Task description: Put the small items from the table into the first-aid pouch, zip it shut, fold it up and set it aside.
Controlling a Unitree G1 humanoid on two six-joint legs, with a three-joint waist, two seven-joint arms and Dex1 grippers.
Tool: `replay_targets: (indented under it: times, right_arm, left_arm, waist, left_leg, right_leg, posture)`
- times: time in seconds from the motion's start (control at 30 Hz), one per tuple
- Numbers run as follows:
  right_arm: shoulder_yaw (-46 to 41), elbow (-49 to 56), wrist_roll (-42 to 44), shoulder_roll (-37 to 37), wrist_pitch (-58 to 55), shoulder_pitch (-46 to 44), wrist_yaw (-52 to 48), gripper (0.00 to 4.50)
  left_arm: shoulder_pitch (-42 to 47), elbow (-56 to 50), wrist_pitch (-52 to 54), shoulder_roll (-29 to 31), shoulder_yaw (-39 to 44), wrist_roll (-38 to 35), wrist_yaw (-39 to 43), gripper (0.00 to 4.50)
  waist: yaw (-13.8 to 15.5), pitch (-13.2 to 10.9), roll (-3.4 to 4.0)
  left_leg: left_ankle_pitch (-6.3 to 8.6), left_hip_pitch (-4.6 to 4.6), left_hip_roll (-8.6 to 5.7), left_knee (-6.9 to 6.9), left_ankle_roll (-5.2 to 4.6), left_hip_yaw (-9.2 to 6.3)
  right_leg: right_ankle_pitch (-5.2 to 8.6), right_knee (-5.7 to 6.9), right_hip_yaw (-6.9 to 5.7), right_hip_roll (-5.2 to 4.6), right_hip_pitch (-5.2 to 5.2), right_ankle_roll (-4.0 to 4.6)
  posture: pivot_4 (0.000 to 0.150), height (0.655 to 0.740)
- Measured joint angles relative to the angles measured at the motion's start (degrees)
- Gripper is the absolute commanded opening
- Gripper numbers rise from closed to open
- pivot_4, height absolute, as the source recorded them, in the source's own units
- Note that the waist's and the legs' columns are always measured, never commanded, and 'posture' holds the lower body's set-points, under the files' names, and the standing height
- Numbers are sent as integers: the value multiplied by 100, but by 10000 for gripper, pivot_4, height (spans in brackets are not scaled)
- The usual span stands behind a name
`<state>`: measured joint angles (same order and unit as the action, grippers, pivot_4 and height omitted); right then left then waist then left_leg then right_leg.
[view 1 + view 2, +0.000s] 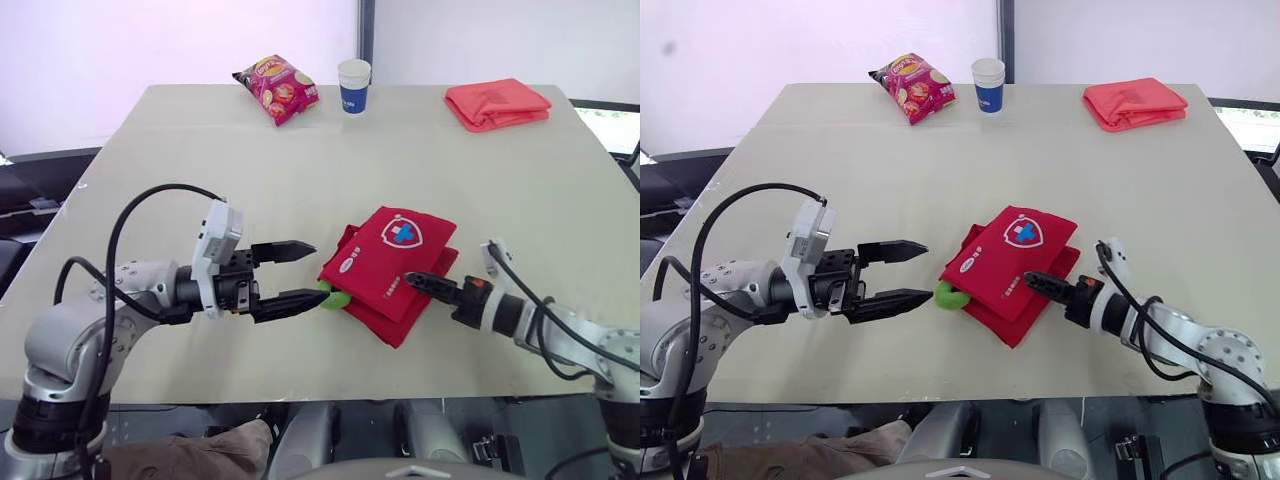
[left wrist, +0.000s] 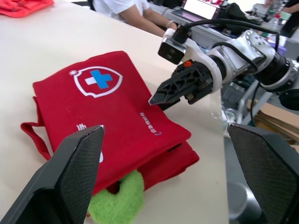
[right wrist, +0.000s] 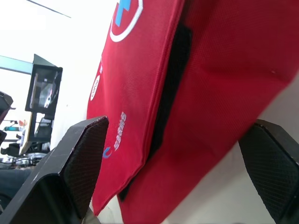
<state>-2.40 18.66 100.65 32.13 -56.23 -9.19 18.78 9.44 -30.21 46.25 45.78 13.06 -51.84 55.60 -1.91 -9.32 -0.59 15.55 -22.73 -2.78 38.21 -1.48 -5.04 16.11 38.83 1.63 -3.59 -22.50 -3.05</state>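
Note:
The red first-aid pouch [image 1: 390,265] lies folded on the table [image 1: 200,170], its white cross badge facing up. A green fuzzy item [image 1: 335,297] sticks out from under its left edge, also seen as a green fuzzy item [image 2: 119,196] in the left wrist view. My left gripper [image 1: 316,270] hovers open just left of the pouch, with its lower fingertip close to the green item. My right gripper [image 1: 410,277] stands open at the pouch's right edge, its tip over the red fabric [image 3: 196,84]. Nothing is held by either gripper.
At the table's far side lie a red chip bag [image 1: 277,88], a white and blue paper cup [image 1: 354,84] and a folded coral cloth [image 1: 497,103]. The front table edge runs just below both arms. A person in white [image 2: 126,9] sits beyond the table.

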Motion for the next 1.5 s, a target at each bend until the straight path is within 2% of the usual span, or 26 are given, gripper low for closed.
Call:
replay_targets:
  times: [0.07, 0.3, 0.33, 0.43, 0.5, 0.57, 0.63, 0.67, 0.73, 0.77, 0.83, 0.9, 0.97, 1.0, 1.07, 1.13, 1.23, 1.3, 1.33, 1.4, 1.5]
  right_arm:
    - [134, -160, -170, -104, 41, -152, 133, 36056]
    - [374, -119, -821, 481, -403, -750, -438, 2530]
    - [379, -139, -972, 755, -546, -920, -760, 465]
    - [401, -461, -1663, 1813, -867, -1444, -2141, 465]
    - [673, -874, -2620, 2840, -790, -1866, -3694, 465]
    - [1217, -1464, -3607, 3425, -412, -2359, -4972, 465]
    - [2100, -2626, -5160, 3760, 388, -3336, -6639, 465]
    - [2573, -3474, -6205, 3788, 1000, -4008, -7605, 465]
    - [3121, -4499, -7248, 3647, 1702, -4795, -8649, 465]
    - [3173, -4658, -7404, 3619, 1809, -4895, -8802, 465]
    - [3717, -6308, -8569, 3095, 2931, -5805, -9897, 465]
    - [3818, -6813, -8934, 2923, 3340, -5989, -10140, 465]
    - [3926, -8079, -9746, 2484, 4390, -6184, -10218, 465]
    - [3905, -8322, -9898, 2389, 4615, -6189, -10085, 5638]
    - [3839, -8643, -10208, 2257, 5004, -6200, -9773, 9392]
    - [3760, -8865, -10520, 2260, 5356, -6207, -9456, 18388]
    - [3419, -8872, -10690, 2560, 5578, -6221, -9472, 29859]
    - [2989, -8673, -10678, 3055, 5611, -6258, -9702, 40391]
    - [2890, -8635, -10674, 3161, 5615, -6276, -9737, 44070]
    - [2078, -7585, -10165, 3728, 5259, -5638, -9978, 44070]
    - [913, -6224, -9398, 3971, 4707, -4587, -9794, 44070]
  left_arm:
    - [-63, -53, -51, -49, -7, 3, -130, 45000]
    - [-220, -281, -165, -128, -10, 10, -563, 45000]
    - [-237, -299, -179, -172, -23, 12, -610, 45000]
    - [-137, -307, -214, -295, -144, 11, -745, 45000]
    - [-73, -307, -279, -365, -241, 33, -817, 45000]
    - [-13, -298, -342, -464, -335, 114, -855, 45000]
    - [91, -290, -470, -662, -539, 215, -896, 45000]
    - [161, -282, -553, -792, -712, 292, -935, 45000]
    - [195, -263, -650, -927, -839, 399, -972, 45000]
    - [216, -257, -670, -953, -878, 430, -978, 45000]
    - [410, -100, -883, -1240, -1095, 675, -1047, 45000]
    - [440, -63, -1000, -1313, -1182, 772, -1063, 45000]
    - [515, 125, -1246, -1480, -1344, 1095, -1111, 45000]
    - [541, 170, -1297, -1528, -1374, 1162, -1134, 45000]
    - [580, 201, -1387, -1641, -1428, 1257, -1173, 45000]
    - [589, 206, -1463, -1722, -1495, 1344, -1194, 45000]
    - [593, 296, -1566, -1807, -1542, 1426, -1181, 45000]
    - [600, 454, -1641, -1832, -1534, 1465, -1156, 45000]
    - [598, 481, -1653, -1833, -1533, 1467, -1155, 45000]
    - [635, 634, -1671, -1916, -1492, 1457, -1169, 45000]
    - [656, 795, -1661, -2011, -1383, 1445, -1265, 45000]
  waist:
    - [-5, 0, 0]
    - [-6, -4, 6]
    - [-2, -9, 15]
    - [92, -15, 21]
    - [138, -20, 28]
    - [122, -23, 30]
    - [100, -27, 32]
    - [85, -29, 31]
    - [39, -33, 30]
    - [37, -33, 30]
    - [0, -35, 32]
    - [-4, -36, 27]
    - [67, -36, 25]
    - [95, -36, 25]
    - [122, -36, 25]
    - [152, -36, 26]
    - [152, -39, 32]
    - [148, -48, 47]
    - [138, -49, 48]
    - [134, -49, 52]
    - [82, -50, 55]
  left_leg:
    - [0, 0, 0, 0, 0, 0]
    - [0, -2, 0, 0, 0, 1]
    - [0, -2, -3, 1, -1, 4]
    - [5, -8, -8, 9, -9, 4]
    - [10, -12, -9, 11, -17, 4]
    - [10, -12, -9, 12, -18, 12]
    - [10, -11, -8, 12, -18, 21]
    - [10, -10, -6, 10, -17, 22]
    - [5, -9, 1, 3, -8, 24]
    - [0, -10, 1, 3, 2, 24]
    - [-5, -9, -3, -1, 10, 28]
    - [-6, -13, -2, 1, 11, 22]
    - [-6, -24, -9, -1, 13, 20]
    - [-5, -24, -11, -1, 14, 20]
    - [-6, -24, -13, 1, 14, 18]
    - [-6, -24, -18, 2, 15, 17]
    - [-6, -24, -19, 2, 15, 18]
    - [-6, -25, -19, -2, 15, 18]
    - [-6, -24, -17, -5, 15, 18]
    - [-5, -27, -13, -8, 14, 15]
    - [-5, -19, -9, -1, 13, 23]
  right_leg:
    - [0, 0, 0, 1, -1, 0]
    - [0, 0, 0, 1, -1, 0]
    - [0, 0, 0, -1, -2, 0]
    - [-1, -6, -8, -3, 1, -1]
    - [-1, -16, -15, -7, 5, -3]
    - [-1, -19, -11, -9, 3, -4]
    - [-2, -20, -6, -9, 2, -5]
    - [-2, -20, -5, -9, 1, -5]
    - [-2, -20, -1, -3, -5, -4]
    - [-2, -21, -1, -3, -6, -4]
    - [-2, -23, 2, -5, -6, -4]
    - [-2, -25, -2, -9, -5, -3]
    - [-2, -35, -1, -31, -15, -3]
    - [-2, -36, 0, -44, -14, -3]
    - [-3, -37, -3, -44, -12, -4]
    - [-3, -35, -5, -43, -11, -4]
    - [-3, -34, -4, -42, -13, -4]
    - [-3, -35, -3, -43, -14, -4]
    - [-3, -36, -2, -43, -14, -3]
    - [-2, -38, -3, -45, -15, -3]
    - [-3, -26, 9, -43, -12, -4]
  posture:
    - [1500, 7400]
    - [1500, 7400]
    - [1500, 7400]
    - [1500, 7400]
    - [1500, 7400]
    - [1500, 7400]
    - [1500, 7400]
    - [1500, 7400]
    - [1500, 7400]
    - [1500, 7400]
    - [1500, 7400]
    - [1500, 7400]
    - [1500, 7400]
    - [1500, 7400]
    - [1500, 7400]
    - [1500, 7400]
    - [1500, 7400]
    - [1500, 7400]
    - [1500, 7400]
    - [1500, 7400]
    - [1500, 7400]
